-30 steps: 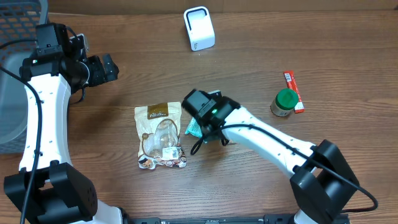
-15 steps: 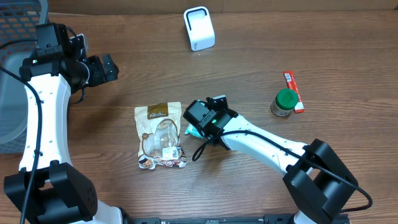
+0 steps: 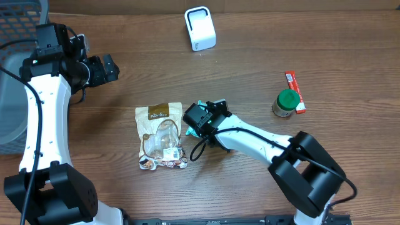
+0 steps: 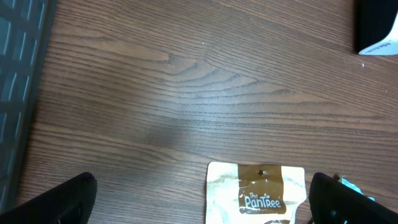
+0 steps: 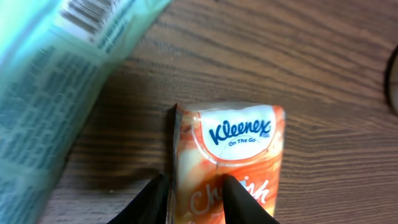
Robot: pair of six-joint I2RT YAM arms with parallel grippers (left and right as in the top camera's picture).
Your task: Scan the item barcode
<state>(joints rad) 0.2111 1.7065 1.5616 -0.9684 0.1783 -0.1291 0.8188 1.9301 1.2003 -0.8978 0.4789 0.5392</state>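
The right tool (image 5: 196,190) is part open over a tissue pack (image 5: 233,143), one finger by its left edge and the other over its face. I can't tell whether the pack rests on the tabletop (image 3: 262,56) or hangs just above it. This looks like the pick-up before the carry to the scanner.

To do it well, I'd keep the pinch firm but not crushing, since a soft pack buckles easily. I'd also lift straight up, because a teal packet (image 5: 56,81) is crowding in on one side and could get dragged along. Only the brand face of the tissue pack shows in the wrist view, and no barcode is visible on it. The code is probably on another face, so the wrist will likely need to roll before that face meets the scanner window.

The pack is beneath the fingers, off to the right of the gap, with its far end poking out beyond the tips. From overhead it is hidden under the tool near the middle of the tabletop. A snack bag (image 3: 161,136) lies just beside it, and a sliver of the teal packet shows between the two.

Further off, the left tool (image 3: 103,70) hangs released and empty, well apart from the action. At the far edge stands the white scanner (image 3: 200,28), with bare tabletop between it and the pack.
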